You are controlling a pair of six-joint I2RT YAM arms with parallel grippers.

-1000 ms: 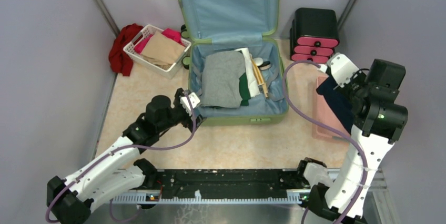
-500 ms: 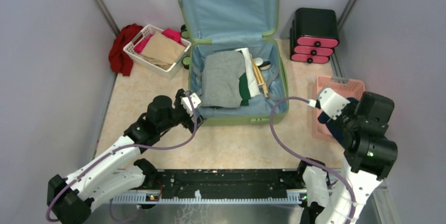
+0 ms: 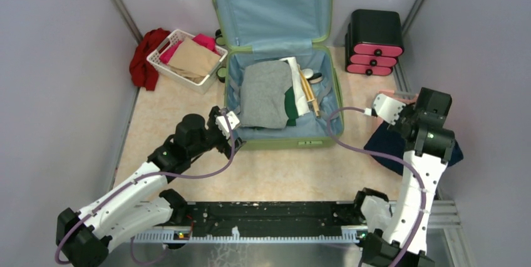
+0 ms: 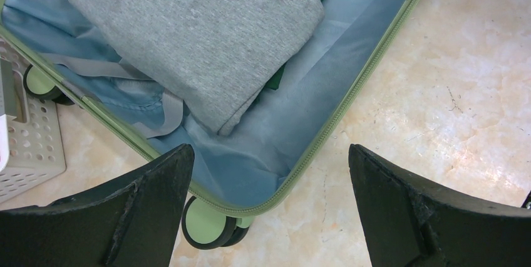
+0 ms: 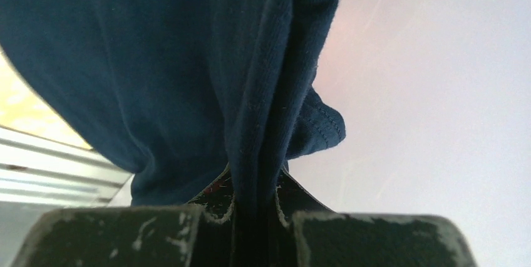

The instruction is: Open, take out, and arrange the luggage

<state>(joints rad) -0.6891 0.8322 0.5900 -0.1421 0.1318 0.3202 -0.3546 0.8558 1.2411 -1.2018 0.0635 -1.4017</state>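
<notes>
The light-green luggage (image 3: 275,22) lies open at the back-middle of the counter (image 3: 282,173), its blue-lined lid standing upright and a folded grey sweater (image 3: 266,94) lying over a green garment (image 3: 290,107) inside. The left gripper (image 4: 269,149) hovers empty, jaws apart, above the suitcase's near left corner. The right gripper (image 5: 253,207), raised to the right of the luggage, is clamped on a navy-blue garment (image 3: 383,146) that hangs from it
</notes>
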